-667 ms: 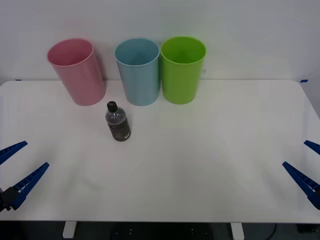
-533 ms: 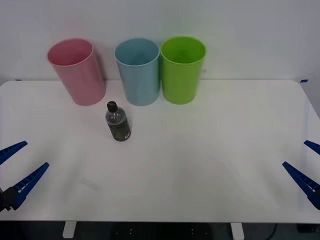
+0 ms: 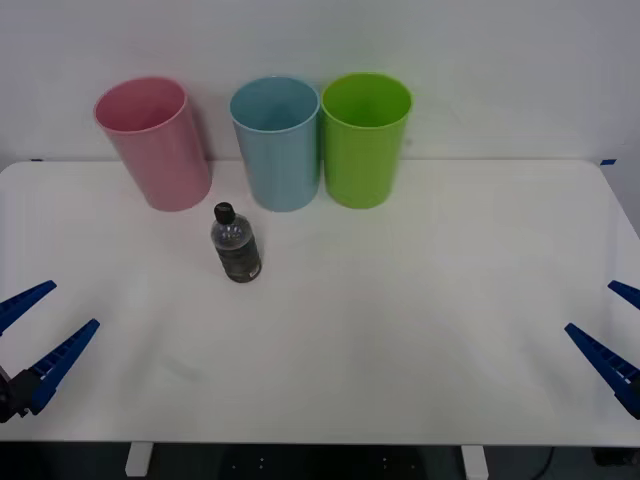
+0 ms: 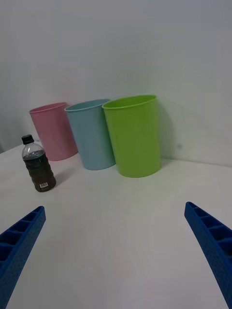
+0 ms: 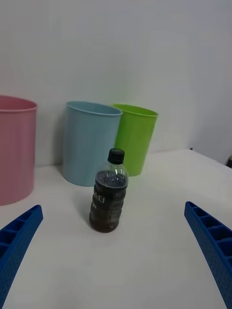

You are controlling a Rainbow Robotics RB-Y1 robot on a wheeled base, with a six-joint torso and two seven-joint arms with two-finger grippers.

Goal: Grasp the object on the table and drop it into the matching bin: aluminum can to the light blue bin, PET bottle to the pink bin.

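Note:
The PET bottle [image 3: 235, 245] [image 5: 109, 193] [image 4: 38, 165] stands upright on the white table [image 3: 400, 300], black cap on top, dark label around it, just in front of the gap between the pink bin [image 3: 153, 143] [image 5: 14, 147] [image 4: 52, 130] and the light blue bin [image 3: 277, 142] [image 5: 89, 141] [image 4: 92, 133]. My left gripper [image 3: 35, 335] [image 5: 113, 256] is open at the table's front left corner, well short of the bottle. Over at the front right edge my right gripper [image 3: 618, 335] [image 4: 116, 251] is also open.
A bright green bin [image 3: 364, 138] [image 4: 133, 135] [image 5: 133, 137] stands right of the light blue one, the three bins in a row along the table's back edge by a white wall. Bare tabletop spreads across the middle and right.

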